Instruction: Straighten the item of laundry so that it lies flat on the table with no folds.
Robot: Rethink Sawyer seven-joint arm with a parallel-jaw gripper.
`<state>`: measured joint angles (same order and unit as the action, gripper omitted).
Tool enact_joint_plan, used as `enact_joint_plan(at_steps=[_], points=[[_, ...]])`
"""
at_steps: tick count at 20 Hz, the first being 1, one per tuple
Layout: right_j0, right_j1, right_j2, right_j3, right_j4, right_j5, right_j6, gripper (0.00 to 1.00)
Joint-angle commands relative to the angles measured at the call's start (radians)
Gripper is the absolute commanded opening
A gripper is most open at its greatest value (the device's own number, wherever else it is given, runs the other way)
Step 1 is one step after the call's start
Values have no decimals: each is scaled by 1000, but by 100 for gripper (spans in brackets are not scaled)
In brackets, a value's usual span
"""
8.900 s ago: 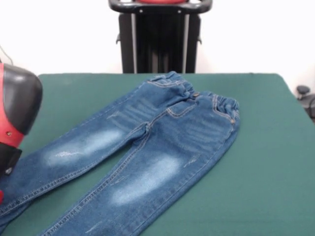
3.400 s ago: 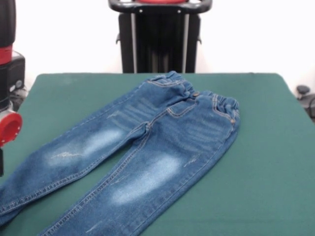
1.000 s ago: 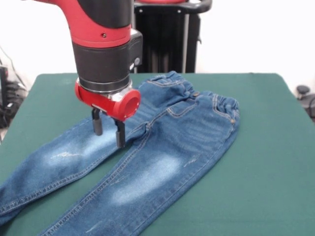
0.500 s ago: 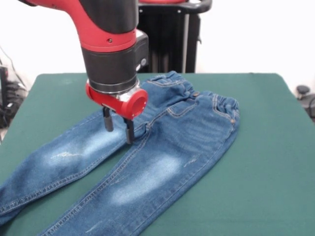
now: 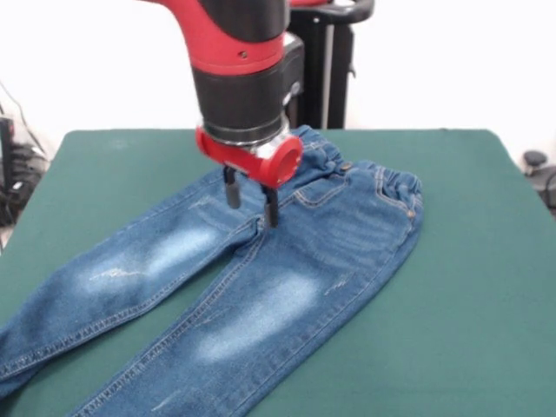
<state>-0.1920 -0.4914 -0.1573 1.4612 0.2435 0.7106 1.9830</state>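
Observation:
The blue denim jeans (image 5: 287, 261) lie spread on the dark green table (image 5: 469, 287), waistband toward the far right, both legs running to the near left and off the picture's lower edge. Pale faded patches show on both thighs. My gripper (image 5: 252, 204) hangs from the red and black arm above the crotch and upper left thigh area. Its two dark fingers (image 5: 233, 193) stand apart, open and empty, tips well above the denim.
The robot's black pedestal (image 5: 300, 87) stands behind the table's far edge. A dark object (image 5: 534, 165) shows off the table at the right edge. Cables and gear (image 5: 13, 156) sit off the table at the left.
The arm has swung in from the left and moved right and toward the far side, from over the left leg to above the crotch. The jeans have not moved.

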Motion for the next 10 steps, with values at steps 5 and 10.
enact_joint_plan(at_steps=[5,10], points=[[70,-39,-15,210,53,67,297,100],[51,-14,6,272,37,-45,246,100]])
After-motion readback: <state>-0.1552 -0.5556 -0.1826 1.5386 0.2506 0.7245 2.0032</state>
